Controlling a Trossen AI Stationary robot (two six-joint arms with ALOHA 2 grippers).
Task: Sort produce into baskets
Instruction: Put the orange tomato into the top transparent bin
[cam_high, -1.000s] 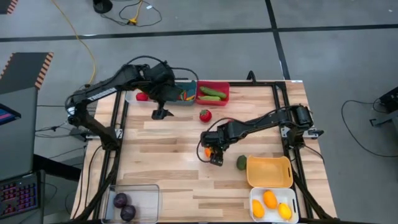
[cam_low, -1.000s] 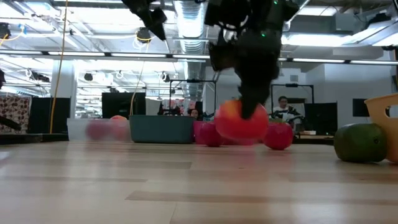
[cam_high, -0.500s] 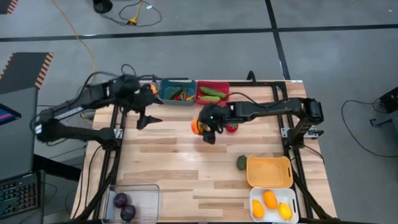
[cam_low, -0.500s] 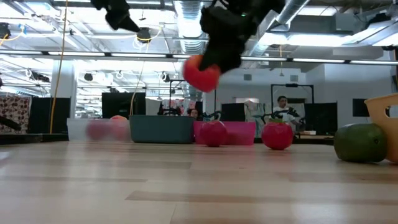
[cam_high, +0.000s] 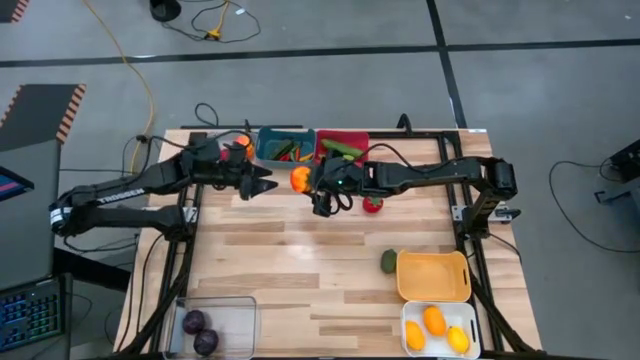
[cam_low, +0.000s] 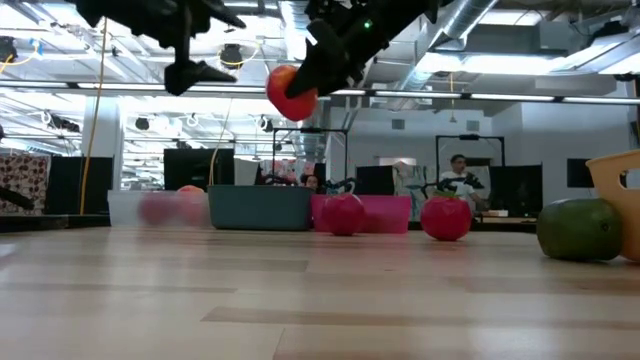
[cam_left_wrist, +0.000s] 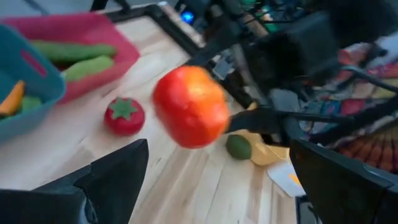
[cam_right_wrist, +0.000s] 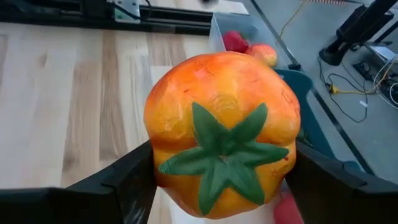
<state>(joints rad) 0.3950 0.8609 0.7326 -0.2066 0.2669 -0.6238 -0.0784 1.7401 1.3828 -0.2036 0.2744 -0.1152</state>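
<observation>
**Inspector:** Orange-red tomato (cam_high: 299, 179), green calyx, is clamped between the fingers of the right gripper (cam_high: 312, 186). It is carried clear of the worktop (cam_high: 300, 270), just in front of the teal bin (cam_high: 268, 147) and red bin (cam_high: 355, 137) at the far edge.

**Assistant:** And the left arm?

**Inspector:** Left gripper (cam_high: 262, 185) hangs just beside the tomato, fingers spread wide and empty. From its wrist camera the tomato (cam_left_wrist: 190, 107) sits straight ahead between its fingers.

**Assistant:** Step in hand?

**Inspector:** Judged as the carry of one piece toward a far-edge bin. A hand-over to the left arm is also possible; I cannot settle which.

**Assistant:** Likely destination?

**Inspector:** Grey bin (cam_high: 232, 148) at the far left corner already holds reddish fruit. The teal bin holds peppers and the red bin holds green pieces, so grey fits best.

**Assistant:** What does the next move call for?

**Inspector:** Pass over the teal bin's rim without clipping it, avoid the left fingers close by, and release only when centred over the bin.

**Assistant:** Remaining work?

**Inspector:** Red tomato (cam_high: 373, 204) and a green fruit (cam_high: 388, 261) are loose on the worktop. The yellow bin (cam_high: 433, 277) is empty.
</observation>
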